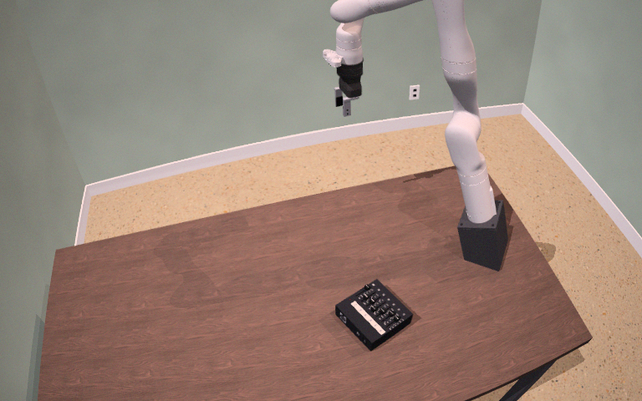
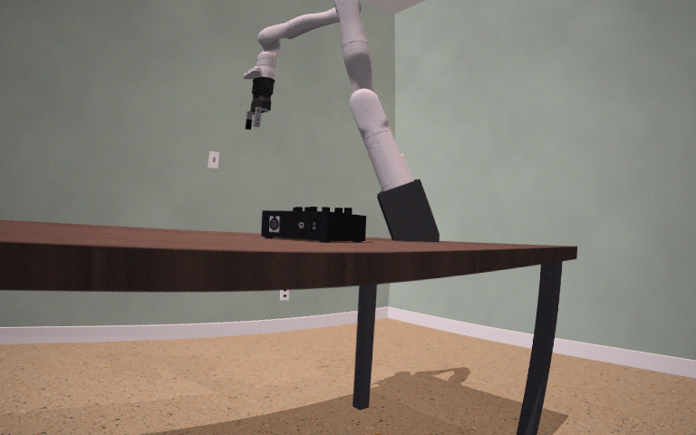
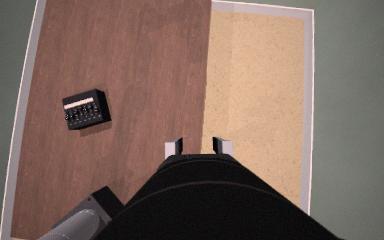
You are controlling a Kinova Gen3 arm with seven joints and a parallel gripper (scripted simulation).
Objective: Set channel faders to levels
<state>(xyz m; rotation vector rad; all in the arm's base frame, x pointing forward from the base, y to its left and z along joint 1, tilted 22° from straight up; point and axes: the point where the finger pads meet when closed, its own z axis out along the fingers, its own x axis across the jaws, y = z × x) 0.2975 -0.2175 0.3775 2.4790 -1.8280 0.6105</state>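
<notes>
The lighting desk [image 1: 374, 313] is a small black box standing flat on the brown table, right of the middle and near the front. A white tape strip [image 1: 368, 318] runs along its top beside a row of several faders [image 1: 380, 307]; the written levels are too small to read. The desk also shows in the side view [image 2: 314, 224] and in the wrist view [image 3: 86, 109]. My gripper [image 1: 343, 104] hangs high above the table's far side, fingers pointing down, open and empty. It also shows in the side view [image 2: 253, 121] and in the wrist view [image 3: 198, 146].
The arm's dark base block [image 1: 483, 240] stands on the table's right side, behind the desk. The table's far edge lies roughly under the gripper, with sandy floor beyond it.
</notes>
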